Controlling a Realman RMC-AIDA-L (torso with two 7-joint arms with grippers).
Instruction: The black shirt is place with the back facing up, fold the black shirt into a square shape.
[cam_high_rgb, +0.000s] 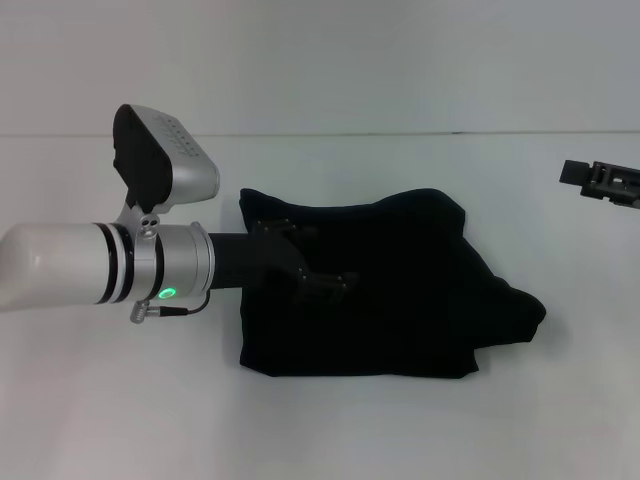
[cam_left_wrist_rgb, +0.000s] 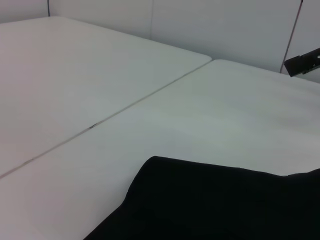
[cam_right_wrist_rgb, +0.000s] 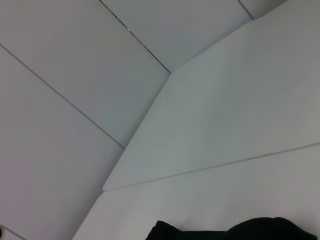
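The black shirt (cam_high_rgb: 400, 300) lies in the middle of the white table as a rough rectangle, plain black side up, with a rumpled bulge sticking out on its right side. My left gripper (cam_high_rgb: 322, 283) reaches in from the left and sits low over the shirt's left half, black against black. My right gripper (cam_high_rgb: 603, 183) hangs off to the far right, well away from the cloth. An edge of the shirt (cam_left_wrist_rgb: 210, 205) fills the near part of the left wrist view, where the right gripper (cam_left_wrist_rgb: 304, 62) shows far off. The right wrist view catches only a sliver of the shirt (cam_right_wrist_rgb: 240, 231).
The white table (cam_high_rgb: 120, 400) spreads out on every side of the shirt. A seam (cam_left_wrist_rgb: 92, 126) runs between two tabletop panels beyond the cloth. A pale wall stands behind the table's far edge.
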